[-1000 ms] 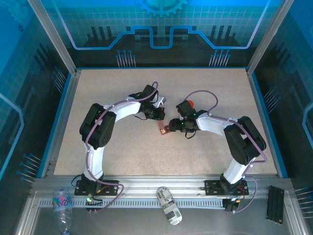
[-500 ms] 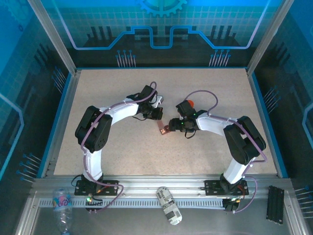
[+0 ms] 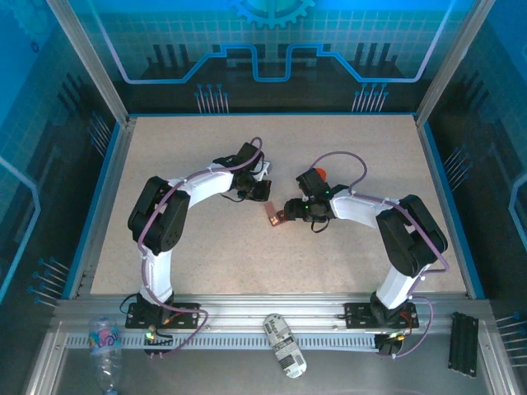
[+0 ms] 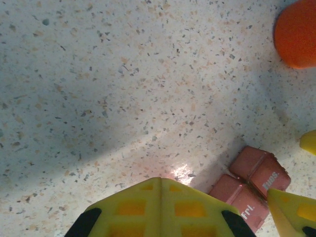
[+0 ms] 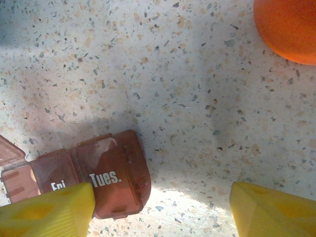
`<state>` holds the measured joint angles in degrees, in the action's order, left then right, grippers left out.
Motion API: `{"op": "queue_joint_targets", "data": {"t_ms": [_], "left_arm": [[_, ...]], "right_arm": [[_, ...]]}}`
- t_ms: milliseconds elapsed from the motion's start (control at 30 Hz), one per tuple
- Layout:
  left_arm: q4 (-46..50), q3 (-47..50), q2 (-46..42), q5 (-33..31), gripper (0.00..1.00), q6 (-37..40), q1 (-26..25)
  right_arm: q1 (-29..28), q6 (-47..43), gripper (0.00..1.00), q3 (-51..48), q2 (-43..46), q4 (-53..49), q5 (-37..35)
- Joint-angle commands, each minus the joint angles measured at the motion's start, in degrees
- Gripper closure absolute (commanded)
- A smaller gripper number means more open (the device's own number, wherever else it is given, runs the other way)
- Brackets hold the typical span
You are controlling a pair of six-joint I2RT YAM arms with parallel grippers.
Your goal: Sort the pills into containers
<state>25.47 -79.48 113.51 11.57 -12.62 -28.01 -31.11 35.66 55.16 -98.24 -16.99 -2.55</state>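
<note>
The maroon containers (image 5: 106, 175), marked Fri. and Tues., are lying flat, contents unclear. The left gripper (image 4: 161, 185) is hovering pressed closed and empty. The right gripper (image 5: 159, 197) is standing spread, holding nothing.

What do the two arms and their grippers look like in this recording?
Both the left arm and the right arm have glossy white link shells between bulky black joints, on black bases, with thin lilac cables looping along them. The left gripper and the right gripper carry bright yellow, blocky plastic fingers; the left's have square recesses moulded in.
</note>
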Motion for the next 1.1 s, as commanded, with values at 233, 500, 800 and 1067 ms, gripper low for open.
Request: {"op": "queue_joint_targets", "data": {"t_ms": [233, 500, 800, 1067], "left_arm": [[0.83, 1.14, -1.74, 6.91, 1.00, -1.73, 0.26], [1.44, 3.52, -4.12, 9.72, 1.00, -2.54, 0.24], [-0.36, 7.53, -7.06, 9.38, 1.00, -4.09, -0.20], [-3.34, 12.16, -11.98, -4.97, 1.00, -7.98, 0.70]], "right_arm": [[-0.44, 1.08, 0.27, 0.96, -1.86, -1.25, -0.97], [-0.46, 1.34, 0.27, 0.92, -1.94, -1.24, -1.12], [-0.61, 1.52, 0.27, 0.61, -2.15, -1.07, -1.14], [-0.70, 1.52, 0.27, 0.71, -2.13, -1.11, -0.97]]}}
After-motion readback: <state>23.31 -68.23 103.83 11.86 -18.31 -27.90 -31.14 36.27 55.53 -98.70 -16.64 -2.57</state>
